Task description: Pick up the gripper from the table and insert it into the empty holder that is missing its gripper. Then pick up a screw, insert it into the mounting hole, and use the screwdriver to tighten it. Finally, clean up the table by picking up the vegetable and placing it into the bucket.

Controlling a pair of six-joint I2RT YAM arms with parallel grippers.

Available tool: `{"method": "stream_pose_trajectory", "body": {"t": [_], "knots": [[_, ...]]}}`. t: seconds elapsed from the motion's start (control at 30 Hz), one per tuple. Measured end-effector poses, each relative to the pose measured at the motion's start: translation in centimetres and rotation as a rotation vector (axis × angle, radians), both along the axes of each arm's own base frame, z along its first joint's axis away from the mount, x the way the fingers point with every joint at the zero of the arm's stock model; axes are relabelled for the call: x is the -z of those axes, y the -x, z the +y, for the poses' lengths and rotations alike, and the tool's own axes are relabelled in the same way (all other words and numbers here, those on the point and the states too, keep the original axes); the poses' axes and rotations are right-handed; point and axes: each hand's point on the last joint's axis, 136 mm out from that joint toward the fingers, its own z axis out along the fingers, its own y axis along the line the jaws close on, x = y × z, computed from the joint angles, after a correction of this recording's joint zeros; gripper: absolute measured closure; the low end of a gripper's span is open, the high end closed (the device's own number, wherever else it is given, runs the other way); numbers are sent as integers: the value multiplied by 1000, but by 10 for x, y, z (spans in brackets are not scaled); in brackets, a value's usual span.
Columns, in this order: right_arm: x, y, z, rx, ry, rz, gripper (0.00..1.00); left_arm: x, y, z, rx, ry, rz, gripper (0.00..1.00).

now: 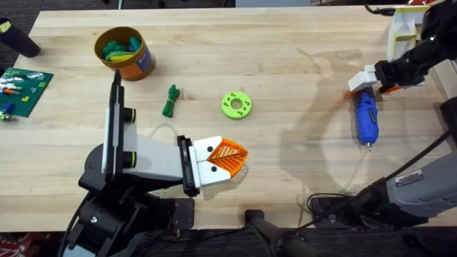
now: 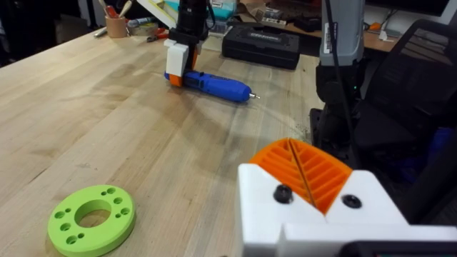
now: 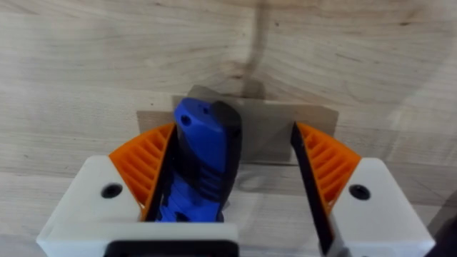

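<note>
The blue screwdriver lies on the table at the right, its metal tip toward the front edge. My right gripper is down over its rear end and open. The blue body sits between the orange pads, against one of them. My left gripper hovers near the front middle, shut on nothing, its pads pressed together. The dark green vegetable lies on the table beside the orange bucket. The loose gripper part and the screw are out of view.
A lime-green ring with holes lies mid-table. The bucket holds green and yellow pieces. A green brick plate sits at the left edge. A white and yellow structure stands at the far right corner.
</note>
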Motion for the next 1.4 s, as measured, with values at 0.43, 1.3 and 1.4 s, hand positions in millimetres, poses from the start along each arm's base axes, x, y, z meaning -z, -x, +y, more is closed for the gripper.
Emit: {"method": "stream_pose_trajectory", "body": {"t": [0.43,1.3,1.4], "knots": [[-2,-6,7,71,-50,-24,37,0,0,0,1,1,-1,989],[0,17,38,190,-28,-81,37,0,0,0,1,1,-1,989],[-1,27,42,205,-36,-60,37,0,0,0,1,1,-1,989]]}}
